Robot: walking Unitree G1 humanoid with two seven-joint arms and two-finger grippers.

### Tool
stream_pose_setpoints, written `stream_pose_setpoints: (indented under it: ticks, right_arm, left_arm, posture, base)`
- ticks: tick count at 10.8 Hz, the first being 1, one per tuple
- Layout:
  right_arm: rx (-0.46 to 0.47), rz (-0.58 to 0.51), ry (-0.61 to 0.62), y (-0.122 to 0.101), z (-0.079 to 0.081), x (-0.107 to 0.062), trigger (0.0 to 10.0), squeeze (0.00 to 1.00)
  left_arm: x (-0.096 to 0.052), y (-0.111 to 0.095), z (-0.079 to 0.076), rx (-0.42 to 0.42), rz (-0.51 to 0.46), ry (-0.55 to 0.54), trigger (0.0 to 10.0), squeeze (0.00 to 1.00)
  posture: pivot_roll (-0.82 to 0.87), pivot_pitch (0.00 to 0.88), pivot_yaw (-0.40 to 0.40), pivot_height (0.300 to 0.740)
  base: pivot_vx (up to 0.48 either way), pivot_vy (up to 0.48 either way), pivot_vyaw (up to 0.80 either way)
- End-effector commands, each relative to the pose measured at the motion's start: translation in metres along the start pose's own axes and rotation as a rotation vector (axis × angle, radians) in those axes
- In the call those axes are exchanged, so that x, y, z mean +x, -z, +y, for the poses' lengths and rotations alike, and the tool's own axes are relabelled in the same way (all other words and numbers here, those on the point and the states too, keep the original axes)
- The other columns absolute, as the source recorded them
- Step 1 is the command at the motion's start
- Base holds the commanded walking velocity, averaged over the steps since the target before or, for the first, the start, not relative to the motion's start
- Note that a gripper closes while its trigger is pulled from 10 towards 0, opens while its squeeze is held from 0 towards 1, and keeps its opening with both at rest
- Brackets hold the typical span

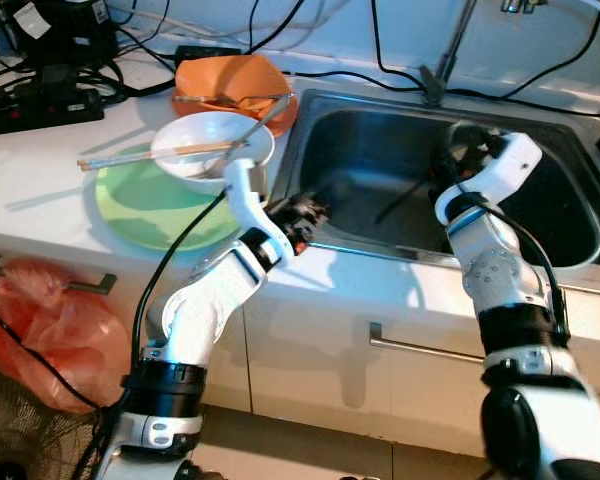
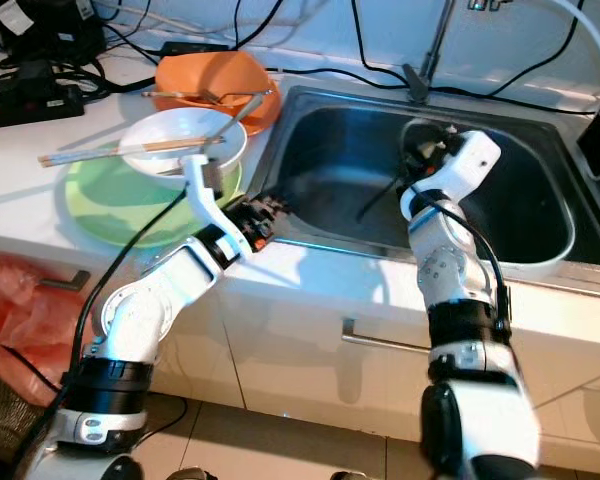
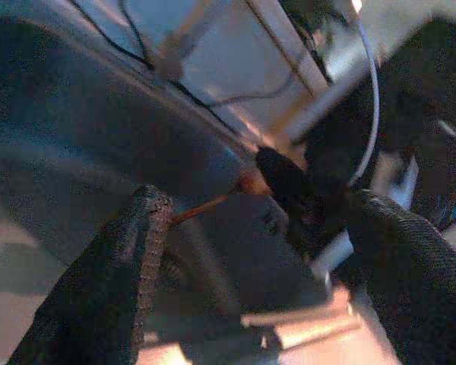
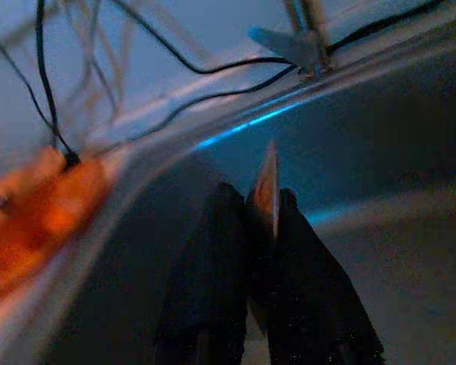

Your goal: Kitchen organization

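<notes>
Home kitchen, steel sink [image 1: 580, 215], white counter [image 1: 40, 170], bowls [image 1: 205, 140], seemingly cabinet drawers [image 1: 410, 350]

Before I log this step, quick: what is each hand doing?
Left hand: open, holding nothing, at the sink's near edge.
Right hand: closed on a thin flat utensil inside the sink.

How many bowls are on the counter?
2: a white bowl on the green plate, with chopsticks across it, and an orange bowl behind it beside the sink.
</notes>
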State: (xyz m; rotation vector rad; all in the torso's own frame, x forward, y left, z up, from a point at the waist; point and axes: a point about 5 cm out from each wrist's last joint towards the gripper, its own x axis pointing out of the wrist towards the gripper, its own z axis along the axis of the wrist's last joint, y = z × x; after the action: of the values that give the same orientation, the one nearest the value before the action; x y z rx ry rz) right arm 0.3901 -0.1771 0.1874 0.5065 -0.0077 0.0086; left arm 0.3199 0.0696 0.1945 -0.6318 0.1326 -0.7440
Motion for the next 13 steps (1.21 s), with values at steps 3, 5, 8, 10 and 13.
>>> stream_pose_setpoints:
  ticks: [3,5,8,10,13]
  right_arm:
    - [-0.220,0.025,-0.060,0.000,0.002,0.007,10.0,0.00]
    - [-0.338,0.084,-0.117,0.009,0.004,0.011,10.0,0.00]
    - [-0.409,0.129,-0.152,0.017,0.003,0.011,10.0,0.00]
    - [-0.431,0.144,-0.173,0.021,0.004,0.011,10.0,1.00]
    - [-0.451,0.141,-0.173,0.021,0.002,0.012,10.0,1.00]
  left_arm:
    - [-0.004,0.004,-0.001,0.157,0.079,0.013,10.0,1.00]
    - [-0.009,-0.004,-0.001,0.375,0.155,0.032,10.0,1.00]
    - [-0.012,-0.010,0.004,0.497,0.196,0.015,10.0,0.00]
    - [-0.014,-0.010,0.007,0.530,0.209,0.012,10.0,0.00]
    - [-0.014,-0.014,0.008,0.556,0.206,0.009,10.0,0.00]
  posture:
    - [0.11,0.092,-0.039,0.740]
    - [0.11,0.097,-0.031,0.740]
    - [0.12,0.104,-0.027,0.740]
    - [0.12,0.107,-0.028,0.740]
    - [0.12,0.113,-0.028,0.740]
  base:
    - [0.000,0.000,0.00]
    - [0.000,0.000,0.00]
    - [0.000,0.000,0.00]
    - [0.000,0.000,0.00]
    - [0.000,0.000,0.00]
